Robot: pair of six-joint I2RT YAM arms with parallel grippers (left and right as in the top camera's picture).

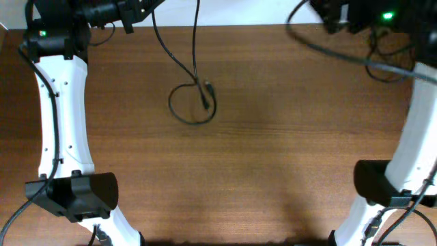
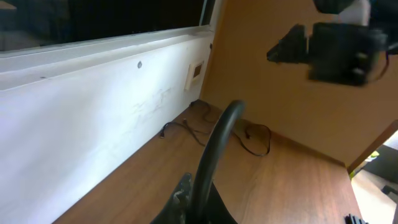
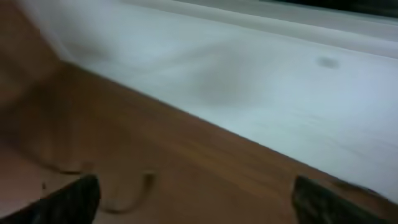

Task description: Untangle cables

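A thin black cable (image 1: pixel 193 102) lies in a loop at the middle of the table, with two strands running to the far edge. Its connector end (image 1: pixel 208 87) rests inside the loop. My left gripper (image 1: pixel 128 15) is at the far left edge. In the left wrist view it (image 2: pixel 198 198) is shut on a black cable strand (image 2: pixel 219 137) that rises from the jaws, and the loop (image 2: pixel 252 135) lies beyond. My right gripper (image 1: pixel 336 19) is at the far right edge. In the blurred right wrist view it (image 3: pixel 202 200) is open and empty, with cable (image 3: pixel 127 200) below it.
A white wall panel (image 2: pixel 93 118) runs along the table's far edge. The right arm's head (image 2: pixel 339 50) shows in the left wrist view above the table. Both arm bases (image 1: pixel 72 195) stand at the near corners. Robot wiring (image 1: pixel 355 58) hangs at the far right.
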